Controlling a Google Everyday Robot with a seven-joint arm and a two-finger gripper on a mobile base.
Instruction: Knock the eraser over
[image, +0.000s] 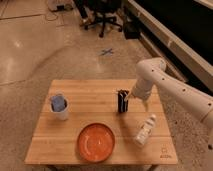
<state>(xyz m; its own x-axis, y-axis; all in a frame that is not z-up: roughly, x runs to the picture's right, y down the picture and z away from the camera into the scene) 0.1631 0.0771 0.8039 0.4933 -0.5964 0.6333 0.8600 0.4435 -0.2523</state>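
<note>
The eraser (122, 101) is a small dark striped block standing upright on the wooden table (90, 92), right of centre. My gripper (132, 95) is at the end of the white arm that reaches in from the right. It is right beside the eraser's right side, at about the height of its top, touching it or nearly so.
A white cup (60, 109) with something blue in it stands at the table's left. An orange plate (96, 142) lies at the front centre. A clear white-labelled bottle (145, 131) stands front right, just below my arm. An office chair (106, 15) stands on the floor behind.
</note>
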